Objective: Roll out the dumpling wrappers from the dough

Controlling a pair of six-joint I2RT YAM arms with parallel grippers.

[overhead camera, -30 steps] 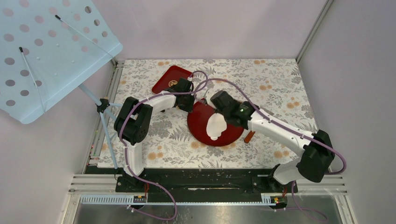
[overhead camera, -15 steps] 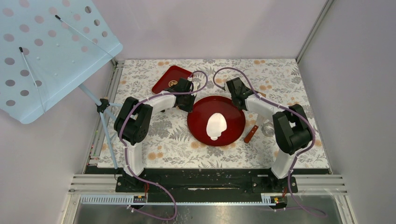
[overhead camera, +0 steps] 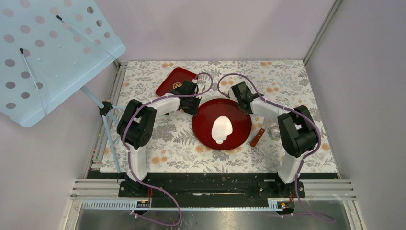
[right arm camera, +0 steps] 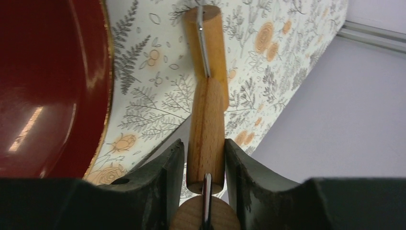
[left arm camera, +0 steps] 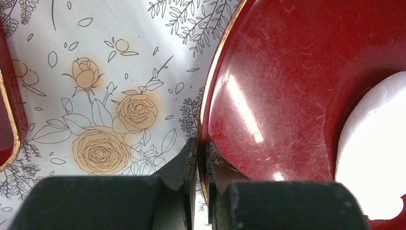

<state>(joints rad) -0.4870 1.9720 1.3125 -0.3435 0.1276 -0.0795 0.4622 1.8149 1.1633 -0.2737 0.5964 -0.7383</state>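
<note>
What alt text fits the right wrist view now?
The right pincer grips a wooden roller between its fingers. A red plate lies to its left on a floral mat, with a pale wall to the right.

The round glossy dark-red plate has a thin gold rim and holds a plain white soft dough piece. The worktop wears a white cloth printed with grey ferns and pale orange roses. The flat square tray is the same red, gold-edged. The light wooden roller is honey-brown with a silver wire. The fingers are matte black, the cables purple.
</note>
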